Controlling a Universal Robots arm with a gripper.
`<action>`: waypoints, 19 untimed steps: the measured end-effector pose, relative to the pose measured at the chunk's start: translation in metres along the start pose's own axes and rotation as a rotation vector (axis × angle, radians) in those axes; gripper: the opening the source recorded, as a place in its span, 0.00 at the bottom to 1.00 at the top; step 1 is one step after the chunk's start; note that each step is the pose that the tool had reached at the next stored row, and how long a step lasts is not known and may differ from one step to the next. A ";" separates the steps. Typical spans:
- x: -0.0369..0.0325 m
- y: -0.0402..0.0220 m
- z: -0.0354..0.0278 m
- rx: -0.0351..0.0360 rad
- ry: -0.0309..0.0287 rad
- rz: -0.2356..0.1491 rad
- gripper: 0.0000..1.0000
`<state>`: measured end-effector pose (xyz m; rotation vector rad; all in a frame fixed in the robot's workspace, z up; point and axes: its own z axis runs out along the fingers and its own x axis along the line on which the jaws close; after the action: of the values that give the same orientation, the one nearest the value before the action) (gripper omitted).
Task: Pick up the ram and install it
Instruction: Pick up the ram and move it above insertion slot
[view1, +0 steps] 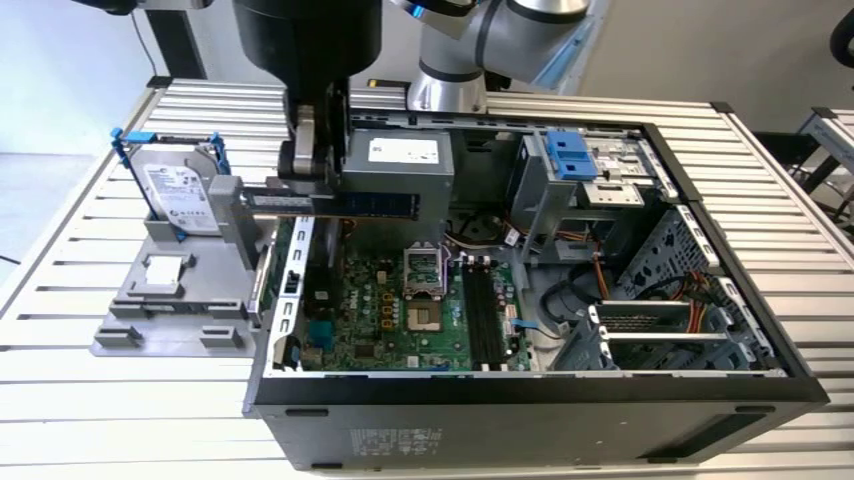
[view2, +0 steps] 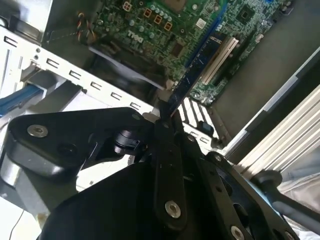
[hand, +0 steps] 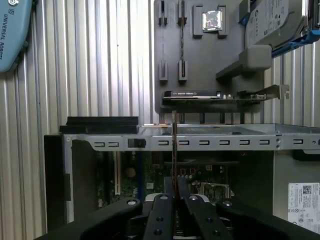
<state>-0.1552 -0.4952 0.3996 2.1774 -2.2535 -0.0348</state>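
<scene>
A table (view1: 107, 400) of pale ribbed metal slats carries everything, with a plain light wall behind it and the corner of a 2nd slatted table (view1: 830, 135) at the exterior view's right edge. On the slats lies an open computer case (view1: 534, 400), its green motherboard (view1: 380, 310) facing up. Just beside it, on the exterior view's left, a grey fixture plate (view1: 180, 305) holds 1 hard drive (view1: 180, 190) upright in a blue frame. The gripper (view1: 315, 190) hangs over the case wall on that side, its 2 black fingers pressed together on the ram (view1: 380, 204), pinching the blue stick near its middle (in the first wrist view the ram (hand: 173, 145) is edge-on, a thin line). The stick lies level in the air above the motherboard, not seated in the board. In the second wrist view the ram (view2: 200, 60) juts from the fingertips out over the green board.
</scene>
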 end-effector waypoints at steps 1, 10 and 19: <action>-0.0001 -0.0015 0.0000 0.0001 0.0001 0.000 0.00; -0.0006 -0.0149 -0.0003 -0.0001 0.0023 0.000 0.00; -0.0019 -0.0312 -0.0006 0.0000 0.0050 0.000 0.00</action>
<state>-0.1240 -0.4944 0.3996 2.1749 -2.2510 -0.0293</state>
